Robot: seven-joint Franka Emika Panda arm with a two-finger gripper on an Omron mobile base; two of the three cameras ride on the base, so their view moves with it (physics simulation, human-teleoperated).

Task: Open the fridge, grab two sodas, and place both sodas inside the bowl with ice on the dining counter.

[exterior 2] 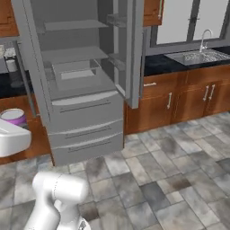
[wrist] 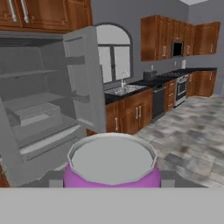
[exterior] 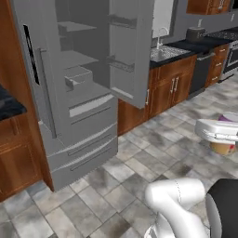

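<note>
The grey steel fridge point(exterior: 83, 116) stands ahead with its right door point(exterior: 135, 56) swung wide open and its left door also open; bare shelves point(exterior 2: 72, 56) show inside. My gripper point(exterior: 225, 137) is shut on a soda point(exterior: 223, 148), a purple can with an orange lower part, held upright well off the tiled floor and to the right of the fridge. In the right base view the same soda point(exterior 2: 13, 117) pokes up above my white hand at the left edge. Its silver top point(wrist: 111, 157) sits close before the hand camera, with the open fridge point(wrist: 39, 109) behind. The bowl and the dining counter are out of view.
A dark-topped wood counter with a sink point(exterior: 165, 52) runs right of the fridge, and the open right door overhangs its left end. A stove point(exterior: 230, 60) stands further right. Another dark-topped cabinet point(exterior: 9, 139) flanks the fridge's left side. Grey tiled floor point(exterior 2: 170, 170) lies open in front.
</note>
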